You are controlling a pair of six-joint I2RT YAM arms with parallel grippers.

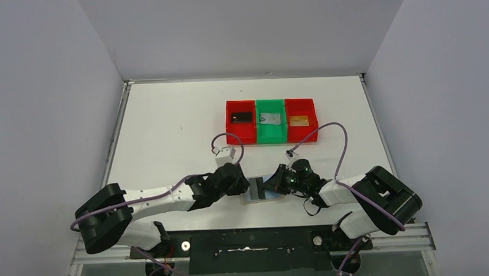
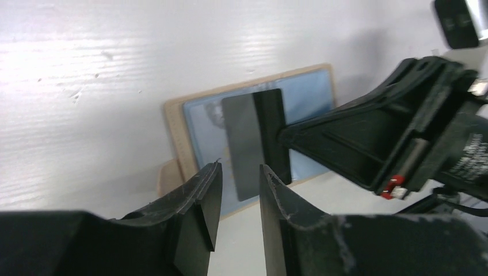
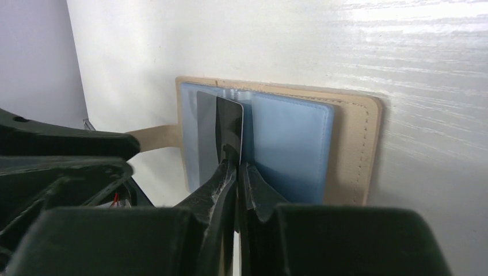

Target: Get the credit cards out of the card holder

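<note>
Tan stitched card holder (image 3: 351, 144); glossy grey card (image 3: 227, 123) pinched by right hand (image 3: 236, 158).

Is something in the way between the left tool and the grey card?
Nothing visible is. The grey card stands just beyond the open left tool, over the wallet. The right tool pinches the card's edge from the other side.

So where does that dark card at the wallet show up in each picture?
Top external: dark card low centre, between the left jaws and right jaws.
Left wrist: dark card mid-frame, just beyond the open left jaws.
Right wrist: dark card left of centre, pinched by the shut right jaws.
Shared landmark: the card holder, tan with blue lining, beneath the card in every view.
</note>
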